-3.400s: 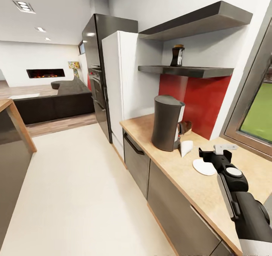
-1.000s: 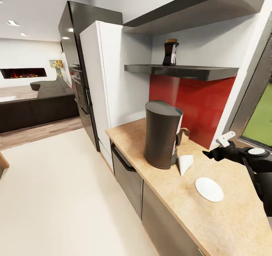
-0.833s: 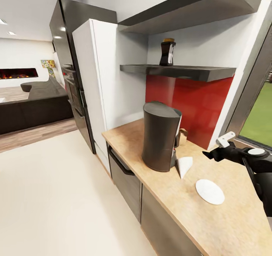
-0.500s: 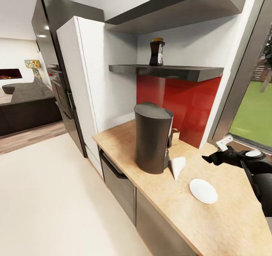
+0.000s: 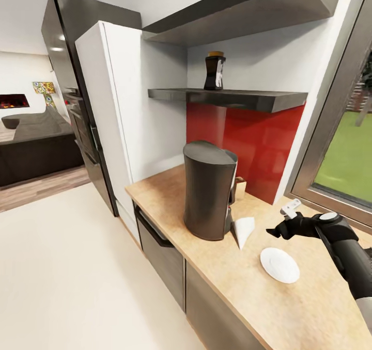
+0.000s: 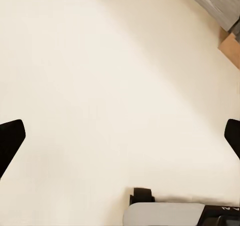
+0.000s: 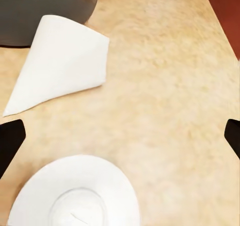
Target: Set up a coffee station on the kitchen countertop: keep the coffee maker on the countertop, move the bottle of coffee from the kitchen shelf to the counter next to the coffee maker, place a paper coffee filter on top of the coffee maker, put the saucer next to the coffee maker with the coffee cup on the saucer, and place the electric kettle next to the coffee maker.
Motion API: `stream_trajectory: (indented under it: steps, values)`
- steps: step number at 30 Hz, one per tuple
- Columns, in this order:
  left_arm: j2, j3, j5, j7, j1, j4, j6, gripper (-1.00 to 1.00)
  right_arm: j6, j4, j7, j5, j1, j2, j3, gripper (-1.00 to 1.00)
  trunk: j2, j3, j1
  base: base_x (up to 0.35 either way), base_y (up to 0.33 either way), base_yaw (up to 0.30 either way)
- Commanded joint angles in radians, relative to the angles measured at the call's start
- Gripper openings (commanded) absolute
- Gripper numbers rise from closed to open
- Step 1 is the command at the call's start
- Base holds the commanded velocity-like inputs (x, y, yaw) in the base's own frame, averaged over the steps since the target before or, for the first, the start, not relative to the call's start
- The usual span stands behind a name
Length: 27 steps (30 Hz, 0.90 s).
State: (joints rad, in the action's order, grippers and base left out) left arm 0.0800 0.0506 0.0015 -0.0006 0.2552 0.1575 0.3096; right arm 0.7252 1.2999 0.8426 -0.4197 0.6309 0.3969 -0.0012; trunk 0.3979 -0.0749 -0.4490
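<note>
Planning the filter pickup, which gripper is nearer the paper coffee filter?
Right. The right gripper hovers over the countertop just beside the paper coffee filter; the left gripper faces bare floor.

We see a light, speckled wood-look countertop [image 5: 268,293] at lower right, a matt dark grey tapered coffee maker [image 5: 206,190], a white paper cone filter [image 7: 60,61], a smooth white saucer [image 5: 279,265], and a glossy red backsplash [image 5: 263,148].

Bright, even rendered light fills the kitchen, with daylight at the window [image 5: 346,159] and a ceiling spot glinting on the dark fridge [image 5: 64,56]. Shadows lie soft under the shelves. Wide-angle stretch bends the head view's edges; textures look slightly soft.
</note>
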Motion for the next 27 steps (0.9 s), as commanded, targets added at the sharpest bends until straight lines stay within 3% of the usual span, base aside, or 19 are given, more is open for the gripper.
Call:
stream_trajectory:
  steps: [1, 10, 15, 27]
  values:
    - [0.0, 0.005, 0.0, -0.001, 0.001, -0.001, 0.003, 1.0, 0.002, 0.001, 0.015, -0.01, 0.001, 0.0, 0.001, 1.0, 0.002, -0.002, -0.001, 0.274, 0.0, 0.0]
    - [0.0, 0.005, 0.0, -0.001, -0.001, 0.0, 0.005, 1.0, 0.002, 0.0, 0.045, -0.011, 0.001, 0.0, 0.003, 1.0, 0.002, -0.002, -0.001, 0.141, 0.0, 0.0]
    - [0.0, 0.006, 0.0, -0.001, -0.001, 0.0, 0.005, 1.0, 0.002, -0.005, 0.044, -0.013, 0.001, 0.0, 0.051, 1.0, 0.002, -0.002, -0.001, 0.092, 0.046, 0.0]
    - [0.001, 0.006, 0.0, -0.001, -0.001, 0.0, 0.005, 1.0, 0.002, -0.077, 0.045, -0.013, 0.001, 0.002, 0.058, 1.0, 0.002, -0.002, -0.001, 0.117, 0.021, 0.0]
